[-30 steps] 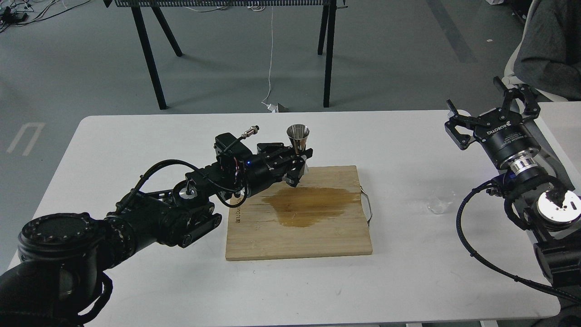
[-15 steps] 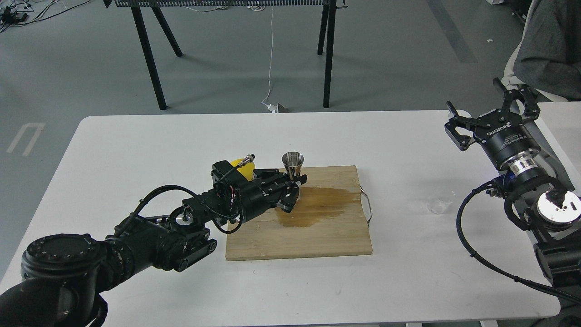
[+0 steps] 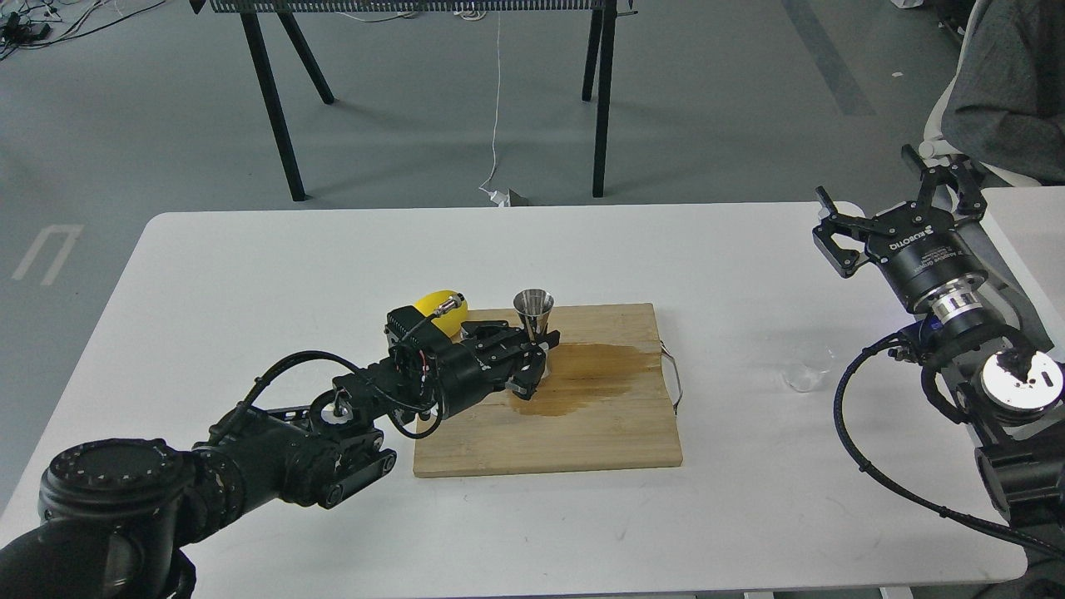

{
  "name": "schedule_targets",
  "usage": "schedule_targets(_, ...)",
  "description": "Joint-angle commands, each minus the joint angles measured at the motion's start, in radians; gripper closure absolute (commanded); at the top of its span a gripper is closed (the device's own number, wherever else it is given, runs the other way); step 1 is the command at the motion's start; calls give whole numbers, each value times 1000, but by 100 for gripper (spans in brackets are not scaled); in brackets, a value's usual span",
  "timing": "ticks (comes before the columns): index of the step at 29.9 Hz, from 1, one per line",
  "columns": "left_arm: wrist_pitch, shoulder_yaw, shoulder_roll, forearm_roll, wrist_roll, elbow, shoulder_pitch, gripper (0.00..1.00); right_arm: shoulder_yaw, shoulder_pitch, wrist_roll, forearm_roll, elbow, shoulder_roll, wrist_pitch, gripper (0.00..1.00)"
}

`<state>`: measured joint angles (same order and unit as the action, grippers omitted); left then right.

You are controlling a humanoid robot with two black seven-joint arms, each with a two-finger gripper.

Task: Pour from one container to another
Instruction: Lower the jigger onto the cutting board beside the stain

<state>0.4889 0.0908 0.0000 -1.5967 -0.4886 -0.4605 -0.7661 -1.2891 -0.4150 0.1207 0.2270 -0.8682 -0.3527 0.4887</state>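
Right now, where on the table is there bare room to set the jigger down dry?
Bare: the board's near strip below the spill, and the table between board and cup. Crowded: the board's far-left corner, with left gripper, jigger and lemon.

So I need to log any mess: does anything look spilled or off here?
Yes. A brown puddle has spread across the board, right beside the jigger in the left gripper. The cup sits apart, seemingly empty.

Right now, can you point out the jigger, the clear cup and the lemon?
jigger (image 3: 533, 305): head view, upper cone, below the rim.
clear cup (image 3: 804, 375): head view, side wall, on the table right of the board.
lemon (image 3: 434, 304): head view, yellow top.
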Motion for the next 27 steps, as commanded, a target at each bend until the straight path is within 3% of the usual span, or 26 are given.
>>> schedule_targets(1,0,-2,0,1,0,-3,1,87,1,1,0,0,0,1,0,1)
schedule_targets(10,0,-5,0,7,0,-16,2,77,1,1,0,0,0,3,0,1)
schedule_targets(27,0,-5,0,7,0,-27,42,68,1,7,-1,0,-2,3,0,1)
